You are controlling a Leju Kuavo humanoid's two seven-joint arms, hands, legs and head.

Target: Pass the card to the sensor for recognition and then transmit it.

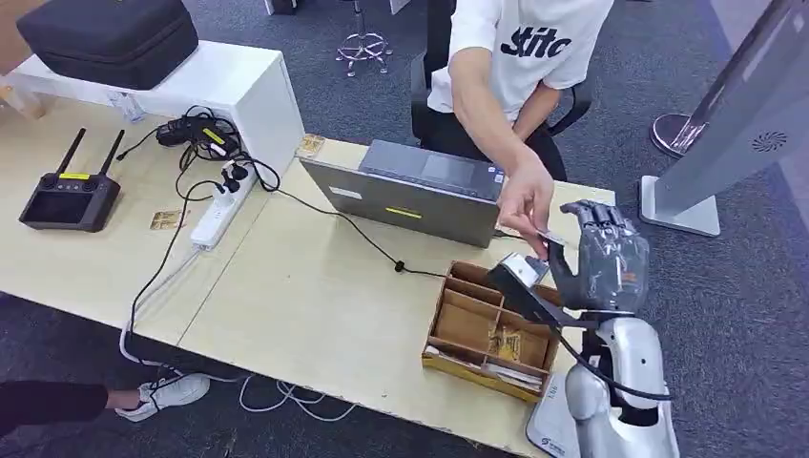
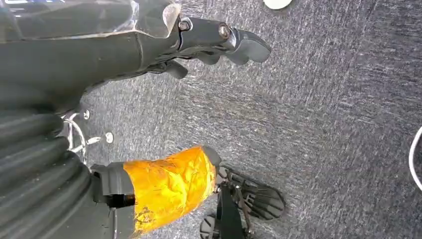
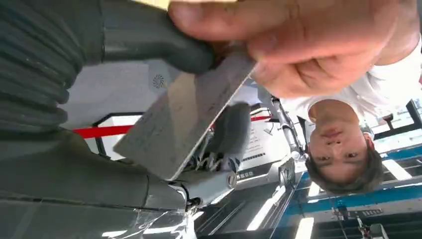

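My right hand is raised over the table's right end, beside the person's hand. A pale grey card sits between my thumb and my darker fingers. The person's fingers pinch the same card at its far end, so both of us hold it. In the head view the card is a thin sliver between the two hands. My dark right wrist camera with its grey face is just below them. My left hand hangs over the carpet, holding nothing.
A wooden compartment box sits under my right wrist camera, with a cable running to it. A grey laptop lies behind. A power strip and a black controller lie at the left. A white kiosk stands at the right.
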